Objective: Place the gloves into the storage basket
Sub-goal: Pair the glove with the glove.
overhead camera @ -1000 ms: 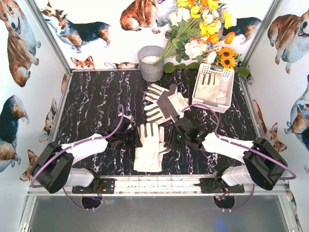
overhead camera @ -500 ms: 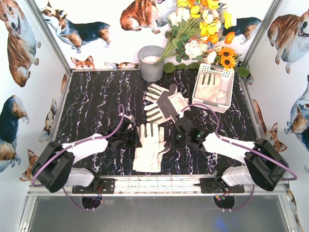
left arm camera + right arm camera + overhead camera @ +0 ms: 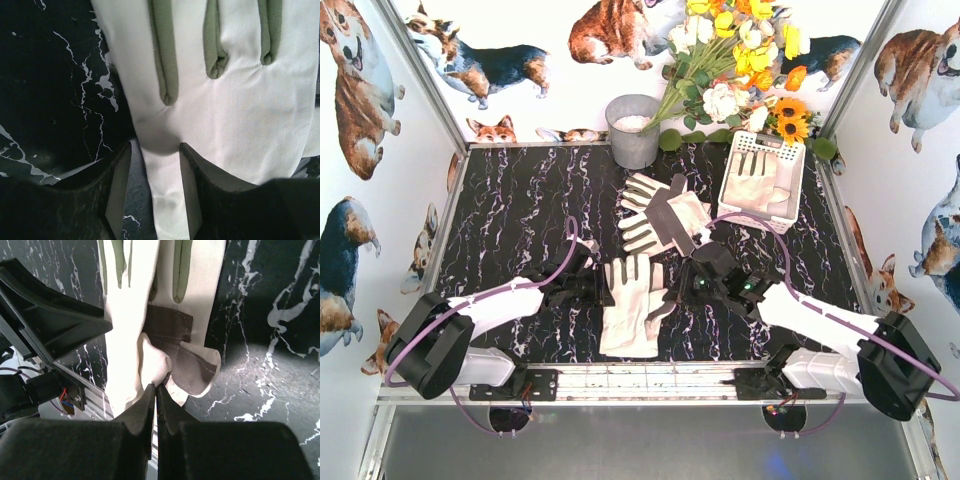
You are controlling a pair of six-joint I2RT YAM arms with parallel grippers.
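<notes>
**A:** Surface is a black marble-pattern table (image 3: 510, 220), with corgi-print walls (image 3: 480, 60) on three sides. What is the right gripper (image 3: 156, 388) doing?

**B:** Its jaws are together, pinching a cream fold at the edge of the near glove (image 3: 632, 312). A grey-brown patch sits just past the fingertips, its corner curled up off the table.

**A:** And the left gripper (image 3: 154, 146)?

**B:** Its jaws are apart, straddling the opposite edge of the same glove. One pad touches the cloth and a dark gap shows at the other, so nothing is clamped.

**A:** How does the glove lie?

**B:** It lies between the two grippers with its fingers pointing away from the arm bases. Olive strips show between the fingers. The part nearest the left gripper rests flat on the table.

**A:** What is farther out?

**B:** Ahead of both grippers, two more gloves (image 3: 660, 218) overlap, with a dark patch facing up. Beyond them, on the right gripper's side and well apart from it, is the storage basket (image 3: 797, 185). A fourth glove (image 3: 757, 185) lies inside it. A grey bucket (image 3: 633, 135) stands at the back wall on the left-gripper side of the basket. Flowers (image 3: 740, 60) lean against the wall behind the basket.
</notes>
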